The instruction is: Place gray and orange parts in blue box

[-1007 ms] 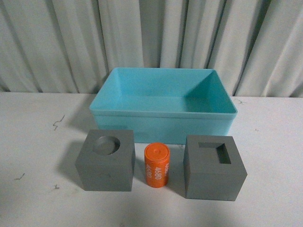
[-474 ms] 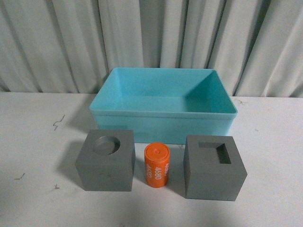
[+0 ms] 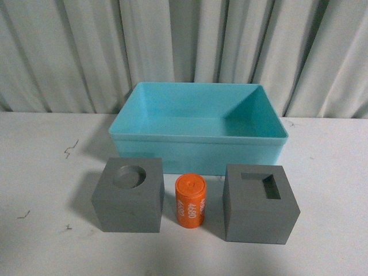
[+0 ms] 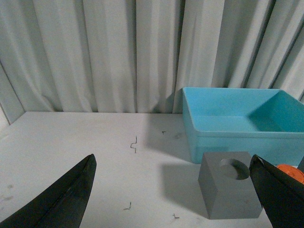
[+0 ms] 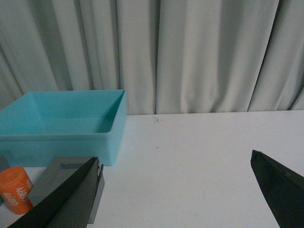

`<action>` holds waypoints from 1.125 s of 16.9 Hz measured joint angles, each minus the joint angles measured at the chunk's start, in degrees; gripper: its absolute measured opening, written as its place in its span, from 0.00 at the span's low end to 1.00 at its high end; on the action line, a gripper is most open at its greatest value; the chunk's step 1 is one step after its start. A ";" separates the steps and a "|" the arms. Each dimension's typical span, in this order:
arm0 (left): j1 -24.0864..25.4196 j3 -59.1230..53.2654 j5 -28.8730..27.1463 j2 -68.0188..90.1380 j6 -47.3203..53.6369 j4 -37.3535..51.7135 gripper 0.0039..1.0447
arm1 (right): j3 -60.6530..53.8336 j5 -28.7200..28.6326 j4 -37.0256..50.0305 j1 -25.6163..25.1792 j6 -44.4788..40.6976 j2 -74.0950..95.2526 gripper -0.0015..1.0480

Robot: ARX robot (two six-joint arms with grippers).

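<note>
**A:** Along the near edge of the counter (image 3: 46, 172), what does the front camera show?

**B:** From the robot's left to its right: round-hole cube (image 3: 127, 198), upright orange cylinder (image 3: 190, 201), square-hole cube (image 3: 260, 207). The blue box (image 3: 195, 154) sits empty behind them. No arms are in view.

**A:** Left wrist camera?

**B:** The left jaws are spread apart and hold nothing. The round-hole cube lies ahead between them, so that arm looks nearest to it.

**A:** Right wrist camera?

**B:** The right jaws are apart too, with the square-hole cube just ahead.

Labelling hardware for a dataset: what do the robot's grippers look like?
Left gripper and right gripper each show two plain black, wedge-shaped fingers tapering to points. No cables or markings visible. Front view shows no arms.
</note>
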 joint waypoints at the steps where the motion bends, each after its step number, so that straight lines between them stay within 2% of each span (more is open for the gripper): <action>1: 0.00 0.00 0.00 0.00 0.00 0.00 0.94 | 0.00 0.00 0.00 0.00 0.00 0.00 0.94; 5: 0.00 0.00 0.00 0.00 0.00 0.00 0.94 | 0.00 0.00 0.00 0.00 0.00 0.00 0.94; 6: 0.00 0.00 -0.02 0.00 0.00 0.00 0.94 | 1.95 3.67 -4.57 0.28 2.01 3.48 0.94; 7: 0.00 0.00 0.09 -0.02 0.02 0.11 0.94 | 9.99 11.63 -1.73 -4.63 5.42 26.80 0.94; 8: -0.02 0.00 -0.04 0.00 0.00 0.02 0.94 | 14.08 11.06 3.02 -6.99 5.09 36.09 0.94; 11: -0.02 0.00 -0.07 0.00 0.00 -0.02 0.94 | 27.30 2.34 17.73 -7.69 -0.55 61.20 0.94; 13: -0.02 0.00 0.00 0.00 0.00 0.00 0.94 | 29.86 1.29 22.14 -3.65 -1.99 73.07 0.94; 16: -0.02 0.00 -0.02 0.00 0.00 -0.02 0.94 | 34.05 2.01 29.48 6.84 0.68 90.31 0.94; 19: -0.02 0.00 0.00 0.00 0.00 -0.02 0.94 | 38.66 4.70 27.89 14.16 5.03 97.72 0.94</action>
